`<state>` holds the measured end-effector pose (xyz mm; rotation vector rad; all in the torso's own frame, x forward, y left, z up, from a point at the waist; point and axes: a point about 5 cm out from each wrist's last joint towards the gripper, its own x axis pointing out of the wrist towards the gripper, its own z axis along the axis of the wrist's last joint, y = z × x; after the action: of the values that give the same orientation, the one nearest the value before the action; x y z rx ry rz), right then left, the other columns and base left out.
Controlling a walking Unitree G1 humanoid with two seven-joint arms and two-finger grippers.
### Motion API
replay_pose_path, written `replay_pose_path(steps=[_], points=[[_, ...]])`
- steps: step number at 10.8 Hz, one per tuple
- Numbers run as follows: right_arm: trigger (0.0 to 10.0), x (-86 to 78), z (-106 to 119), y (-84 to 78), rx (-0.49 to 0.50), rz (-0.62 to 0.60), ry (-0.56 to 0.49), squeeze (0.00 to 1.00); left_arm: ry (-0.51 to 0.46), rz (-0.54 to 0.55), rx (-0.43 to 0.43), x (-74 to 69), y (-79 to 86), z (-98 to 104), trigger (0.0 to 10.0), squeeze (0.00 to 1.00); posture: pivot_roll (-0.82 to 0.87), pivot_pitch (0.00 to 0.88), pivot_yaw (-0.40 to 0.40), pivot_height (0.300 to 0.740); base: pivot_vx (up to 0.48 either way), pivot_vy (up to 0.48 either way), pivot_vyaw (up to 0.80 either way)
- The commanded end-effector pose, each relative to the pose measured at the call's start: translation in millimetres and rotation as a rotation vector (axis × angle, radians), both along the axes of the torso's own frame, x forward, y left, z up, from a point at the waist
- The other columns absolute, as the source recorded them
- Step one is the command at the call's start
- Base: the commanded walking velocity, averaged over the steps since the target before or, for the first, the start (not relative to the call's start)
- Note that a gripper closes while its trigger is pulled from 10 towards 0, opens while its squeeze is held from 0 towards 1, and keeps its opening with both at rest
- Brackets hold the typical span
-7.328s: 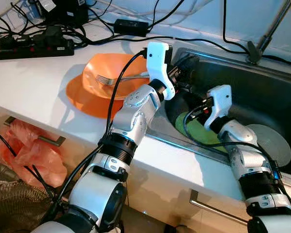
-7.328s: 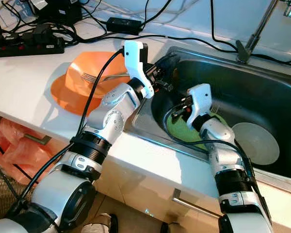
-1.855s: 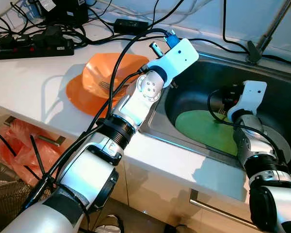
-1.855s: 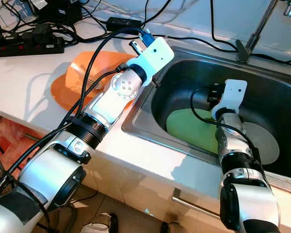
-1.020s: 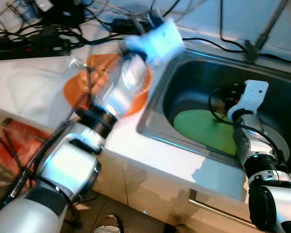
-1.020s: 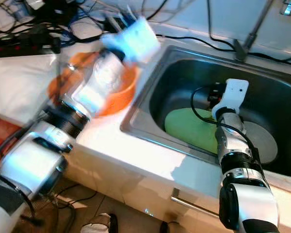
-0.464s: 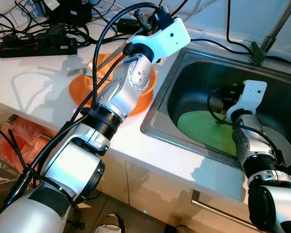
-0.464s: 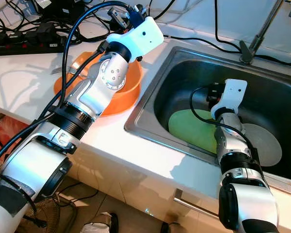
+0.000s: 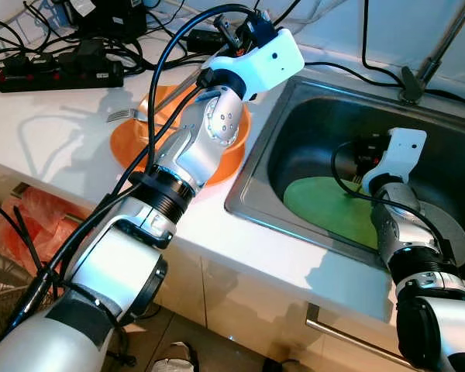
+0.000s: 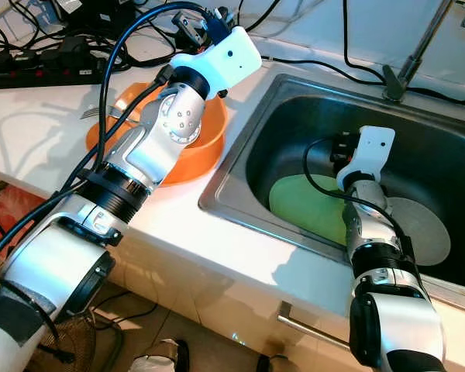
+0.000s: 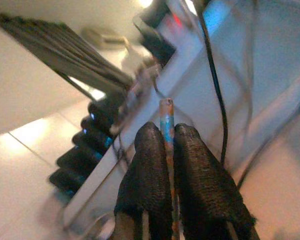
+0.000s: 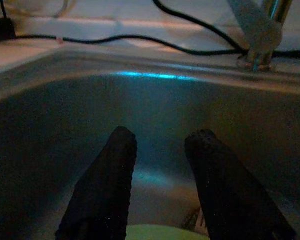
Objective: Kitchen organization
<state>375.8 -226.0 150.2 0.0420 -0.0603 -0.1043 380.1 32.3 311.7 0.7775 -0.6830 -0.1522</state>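
Both eye views were bright and sharp, lit from above. The white counter [image 9: 54, 128] was near overexposed and carried soft arm and cable shadows. The sink [image 9: 434, 155] interior was darker, with a cyan glint on its near rim. The left wrist view was blurred and warm-toned; only the fingers [image 11: 147, 170] were near focus, the background smeared. The right wrist view was dim, with a cyan streak on the sink wall [image 12: 155, 76].

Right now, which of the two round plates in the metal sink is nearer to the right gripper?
The flat green plate: it lies just below the right gripper, while the grey plate sits farther to the robot's right.
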Motion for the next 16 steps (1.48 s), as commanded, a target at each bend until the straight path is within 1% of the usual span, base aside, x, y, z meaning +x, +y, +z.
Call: replay_pose_path(steps=[1,2,3,4,5,6,7,8,10,11,12,13,15,16], points=[[10.0,-0.6,1.1,2.0,0.018,0.006,-0.028,0.00,-0.124,-0.124,-0.147,-16.9,-6.6,25.0,10.0,0.00,0.08,0.087,-0.030,0.740,0.000,0.000,0.00],[10.0,-0.5,1.8,2.8,0.021,0.009,-0.034,0.00,-0.128,-0.146,-0.173,-18.8,-6.4,25.6,10.0,0.00,0.07,0.088,-0.030,0.740,0.000,0.000,0.00],[10.0,-0.7,1.9,3.2,0.024,0.012,-0.038,0.00,-0.108,-0.143,-0.146,-17.5,-8.0,19.4,10.0,0.00,0.07,0.088,-0.030,0.740,0.000,0.000,0.00],[10.0,-0.8,1.9,3.3,0.025,0.013,-0.040,0.00,-0.110,-0.143,-0.141,-17.6,-8.1,18.9,10.0,0.00,0.07,0.088,-0.029,0.740,0.000,0.000,0.00],[10.0,-1.0,2.7,3.2,0.029,0.014,-0.050,0.00,-0.130,-0.169,-0.163,-20.3,-6.9,21.0,10.0,0.00,0.07,0.088,-0.028,0.740,0.000,0.000,0.00],[10.0,-0.9,3.5,3.3,0.030,0.016,-0.055,0.00,-0.144,-0.206,-0.187,-24.1,-7.7,25.6,10.0,0.00,0.07,0.087,-0.029,0.740,0.000,0.000,0.00],[10.0,-0.8,3.9,3.8,0.031,0.019,-0.058,0.00,-0.149,-0.292,-0.248,-31.1,-10.0,32.1,10.0,0.00,0.07,0.087,-0.029,0.740,0.000,0.000,0.00],[10.0,-0.7,3.9,4.3,0.032,0.022,-0.059,0.00,-0.149,-0.341,-0.286,-35.2,-10.5,35.5,10.0,0.00,0.07,0.085,-0.029,0.740,0.000,0.000,0.00],[10.0,-0.5,3.4,5.8,0.033,0.027,-0.060,0.00,-0.130,-0.419,-0.363,-39.2,-10.3,38.2,10.0,0.00,0.07,0.083,-0.028,0.740,0.000,0.000,0.00],[10.0,-0.5,3.6,6.2,0.036,0.028,-0.063,0.00,-0.096,-0.467,-0.439,-39.5,-9.4,39.1,10.0,0.00,0.07,0.081,-0.028,0.740,0.000,0.000,0.00],[10.0,-0.4,4.5,6.3,0.038,0.030,-0.069,0.00,-0.020,-0.541,-0.554,-38.0,-9.0,38.4,10.0,0.00,0.07,0.079,-0.027,0.740,0.000,0.000,0.00],[10.0,-0.4,5.7,6.1,0.040,0.032,-0.077,0.00,0.066,-0.633,-0.689,-37.3,-9.2,37.2,10.0,0.00,0.07,0.080,-0.026,0.740,0.000,0.000,0.00],[10.0,-0.7,6.4,5.3,0.043,0.029,-0.085,0.00,0.127,-0.737,-0.793,-38.4,-8.8,38.9,10.0,0.00,0.07,0.083,-0.027,0.740,0.000,0.000,0.00],[10.0,-1.0,7.0,4.7,0.047,0.028,-0.091,0.00,0.192,-0.816,-0.847,-38.2,-10.5,37.8,10.0,0.00,0.07,0.084,-0.026,0.740,0.000,0.000,0.00]])
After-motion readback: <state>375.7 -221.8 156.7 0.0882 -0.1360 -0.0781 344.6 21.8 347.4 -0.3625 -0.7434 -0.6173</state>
